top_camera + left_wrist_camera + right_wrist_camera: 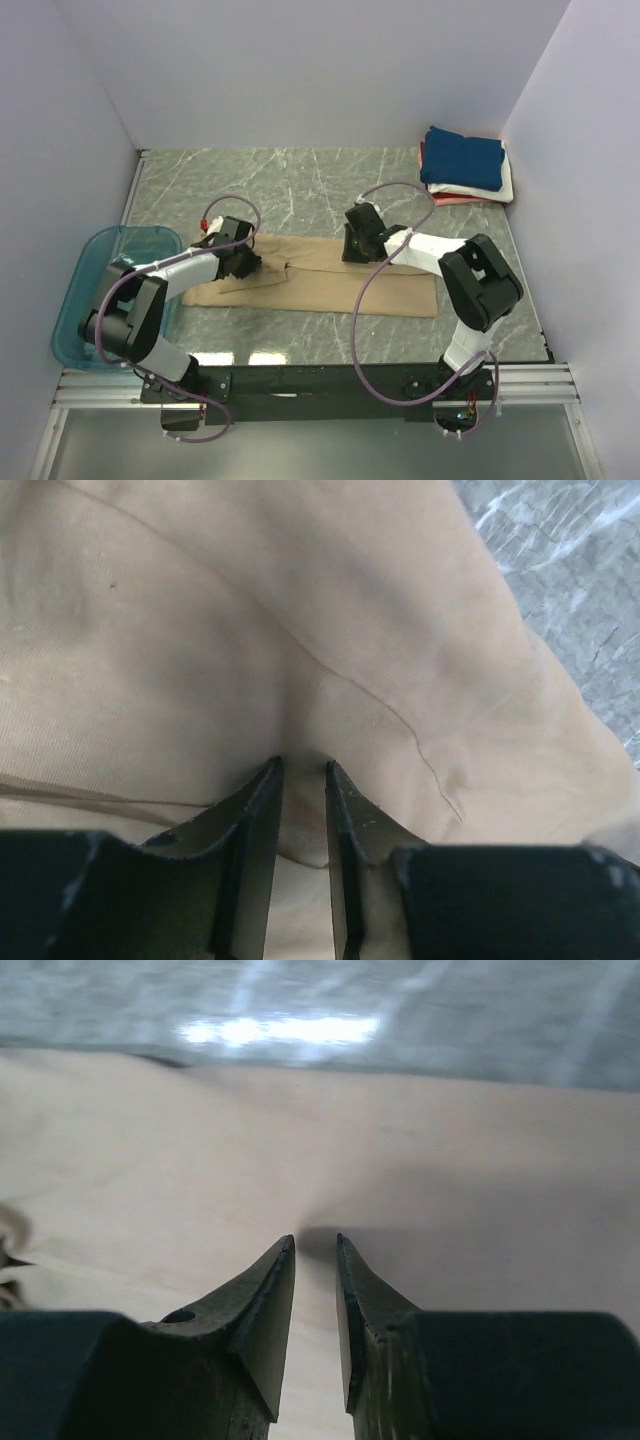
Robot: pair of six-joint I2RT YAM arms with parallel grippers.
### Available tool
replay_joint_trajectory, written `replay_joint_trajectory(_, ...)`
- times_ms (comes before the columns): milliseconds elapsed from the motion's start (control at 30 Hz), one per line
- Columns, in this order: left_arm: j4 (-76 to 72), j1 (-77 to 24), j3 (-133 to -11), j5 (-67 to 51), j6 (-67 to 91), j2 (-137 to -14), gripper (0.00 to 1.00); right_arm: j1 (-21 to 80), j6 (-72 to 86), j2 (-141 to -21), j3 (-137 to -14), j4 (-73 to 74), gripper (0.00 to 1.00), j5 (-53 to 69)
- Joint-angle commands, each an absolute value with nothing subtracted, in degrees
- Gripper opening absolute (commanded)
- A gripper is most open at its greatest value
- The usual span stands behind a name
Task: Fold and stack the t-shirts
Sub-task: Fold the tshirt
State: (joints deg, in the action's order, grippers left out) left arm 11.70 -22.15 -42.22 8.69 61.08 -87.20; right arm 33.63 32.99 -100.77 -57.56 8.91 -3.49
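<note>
The tan t-shirt (330, 285) lies as a long folded band across the middle of the marble table. My left gripper (245, 262) is down on its left part. In the left wrist view my left gripper (303, 765) has its jaws almost together with a puckered fold of tan cloth (200, 650) between them. My right gripper (352, 250) sits at the band's far edge, right of centre. In the right wrist view my right gripper (315, 1238) has narrow jaws pressed on smooth tan cloth (480, 1180). The folded stack (465, 165), navy on top of white and pinkish red, lies at the back right.
A translucent teal tub (90, 262) stands at the left edge, beside my left arm. White walls enclose the table on three sides. Purple cables loop over both arms. Bare marble (290, 190) lies behind the tan shirt.
</note>
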Motion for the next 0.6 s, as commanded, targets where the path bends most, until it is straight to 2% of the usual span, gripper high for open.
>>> replay_joint_trajectory(0, 11.42, -22.5, -39.29, 12.03, 62.67, -86.75, 0.3, 31.12, 32.34, -96.07, -55.64, 10.1, 0.31, -5.01)
replay_joint_trajectory(267, 15.37, -22.5, -41.48, 14.15, 62.75, -88.94, 0.28, 28.57, 32.96, -93.87, -54.06, 15.82, 0.31, -12.91)
replay_joint_trajectory(567, 18.72, -22.5, -46.66, 15.47, 61.44, -92.1, 0.26, 23.29, 34.01, -93.95, -52.03, 19.42, 0.33, -13.45)
